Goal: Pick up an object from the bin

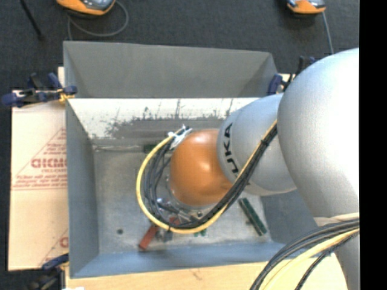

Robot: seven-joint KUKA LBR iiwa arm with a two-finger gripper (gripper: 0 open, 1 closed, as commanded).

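My gripper (164,227) is low in the bin near the front wall, mostly hidden under the arm's orange cover and cables. A small reddish-brown thing (147,241) lies on the bin floor just left of and below the gripper, touching or nearly touching it; whether it is gripped is hidden. Right at the gripper's other side, a small green bit (200,232) peeks out from under the cables.
A long dark green strip (253,216) lies slanted on the floor at the front right. A small dark speck (119,232) sits at the front left. The arm covers the bin's middle and right; bare floor shows on the left.
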